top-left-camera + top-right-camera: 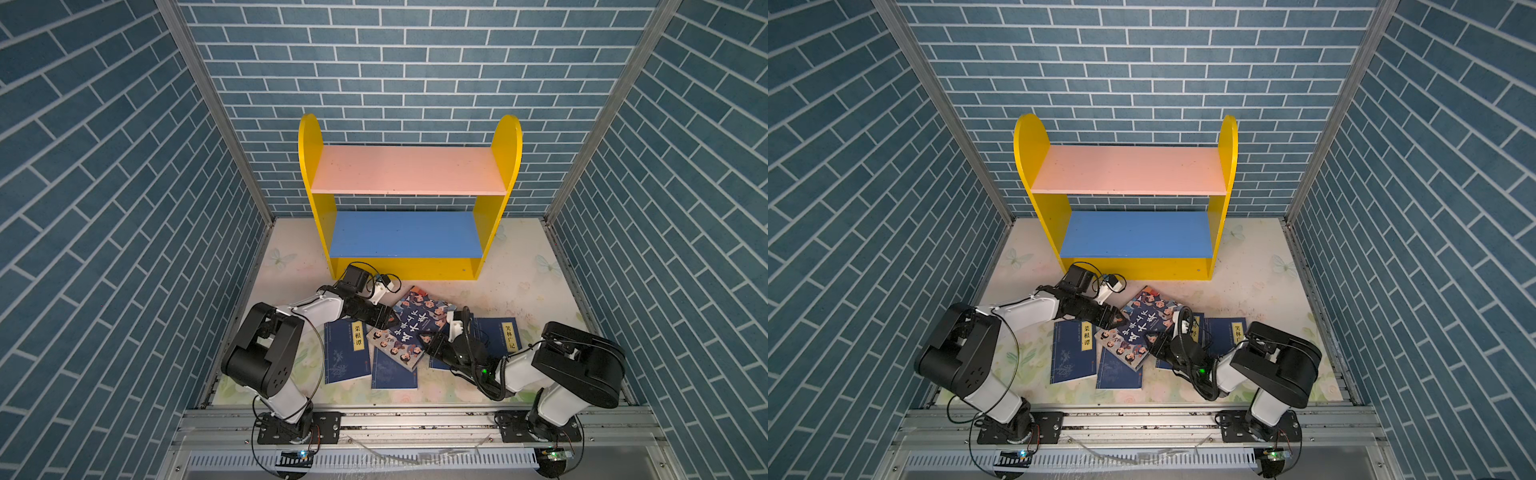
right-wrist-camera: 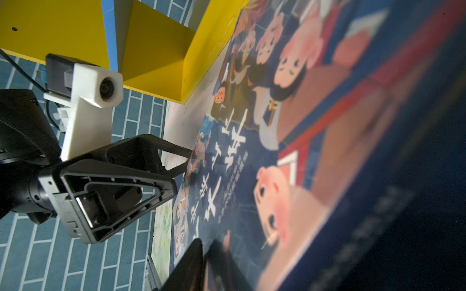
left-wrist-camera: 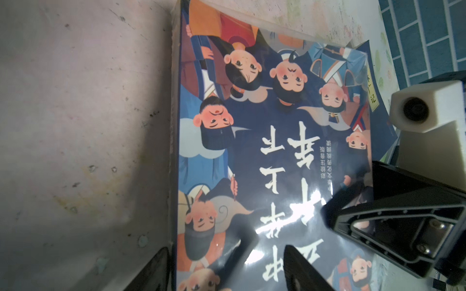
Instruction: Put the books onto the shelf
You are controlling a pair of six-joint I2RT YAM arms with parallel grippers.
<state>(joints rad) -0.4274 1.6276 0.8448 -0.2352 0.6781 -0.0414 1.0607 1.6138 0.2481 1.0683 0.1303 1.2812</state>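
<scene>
Five books lie on a flowered surface (image 1: 519, 282). None is on the shelf (image 1: 309, 158), which stands empty beyond both sets of jaws. The largest, a cartoon book (image 1: 419, 313) crowded with faces, tops the heap between the left jaws and the right jaws, as both top views show.

Only the left wrist view shows the left jaws released: one finger (image 3: 153, 272) is off the book's edge and the other is above its cover. There the white title reads upside down and includes 上 and 下.

The right jaws sit at the opposite edge. The right wrist view is blurred up close, so whether they grasp the book cannot be told.

There are four navy books:
- One (image 1: 345, 353) beside the left jaws, labelled 菜根谭.
- One (image 1: 498, 332) behind the right jaws, labelled 笑林广记.
- One (image 1: 392, 372) nearer the arm bases.
- One under the right arm (image 1: 519, 365), its yellow label peeking out in a top view (image 1: 1195, 328).
</scene>
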